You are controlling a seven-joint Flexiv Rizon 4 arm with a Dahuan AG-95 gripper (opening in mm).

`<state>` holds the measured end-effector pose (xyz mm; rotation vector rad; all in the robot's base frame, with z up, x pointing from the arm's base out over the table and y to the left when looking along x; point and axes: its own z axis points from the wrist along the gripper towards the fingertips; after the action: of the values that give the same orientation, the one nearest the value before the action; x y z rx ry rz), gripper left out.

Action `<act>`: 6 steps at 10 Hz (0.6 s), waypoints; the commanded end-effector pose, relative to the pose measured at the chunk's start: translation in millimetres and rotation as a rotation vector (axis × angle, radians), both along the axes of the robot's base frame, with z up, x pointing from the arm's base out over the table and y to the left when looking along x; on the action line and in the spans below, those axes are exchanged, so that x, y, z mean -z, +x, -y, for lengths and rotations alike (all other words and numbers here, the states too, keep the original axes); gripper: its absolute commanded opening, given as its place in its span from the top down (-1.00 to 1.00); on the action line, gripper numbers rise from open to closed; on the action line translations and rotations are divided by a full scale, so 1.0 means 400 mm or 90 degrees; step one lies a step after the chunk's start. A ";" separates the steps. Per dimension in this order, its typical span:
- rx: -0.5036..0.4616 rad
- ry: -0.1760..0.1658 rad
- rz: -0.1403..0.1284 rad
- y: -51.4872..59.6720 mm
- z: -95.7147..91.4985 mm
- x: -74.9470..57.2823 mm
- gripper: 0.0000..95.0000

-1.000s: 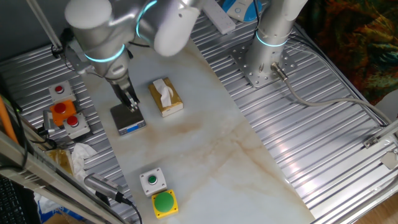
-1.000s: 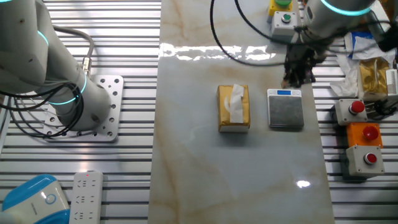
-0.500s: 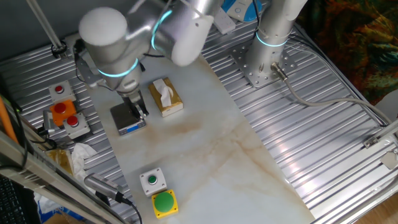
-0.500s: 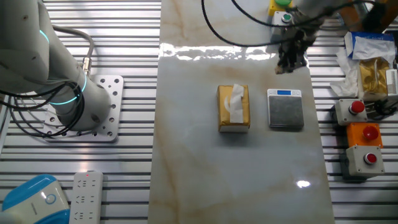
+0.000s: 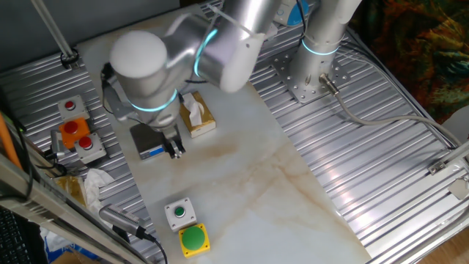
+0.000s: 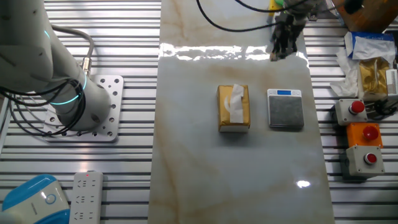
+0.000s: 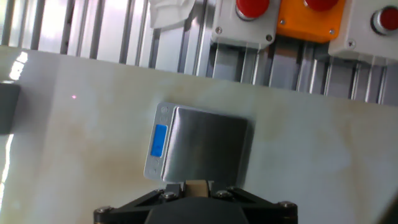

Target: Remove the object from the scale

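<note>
Holding: gripper [image 7: 196, 190] clenched on the small tan block [image 7: 196, 186]
Scale [image 6: 285, 109]: top plate bare, beside tissue box [image 6: 234, 108]

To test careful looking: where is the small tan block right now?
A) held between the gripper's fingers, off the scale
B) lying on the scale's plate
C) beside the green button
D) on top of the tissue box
A: in the hand view the tan block sits pinched at the gripper, and the scale plate is bare in both that view and the other fixed view.

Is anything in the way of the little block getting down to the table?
Nothing visible is. The block sits pinched in the gripper, already off the scale, and there is bare table beside the scale.
</note>
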<state>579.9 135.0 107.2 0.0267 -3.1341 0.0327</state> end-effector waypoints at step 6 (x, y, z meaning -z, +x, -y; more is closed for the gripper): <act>0.032 0.004 0.011 -0.011 -0.055 0.087 1.00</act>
<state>575.0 157.4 70.8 -0.0523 -3.1507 0.0210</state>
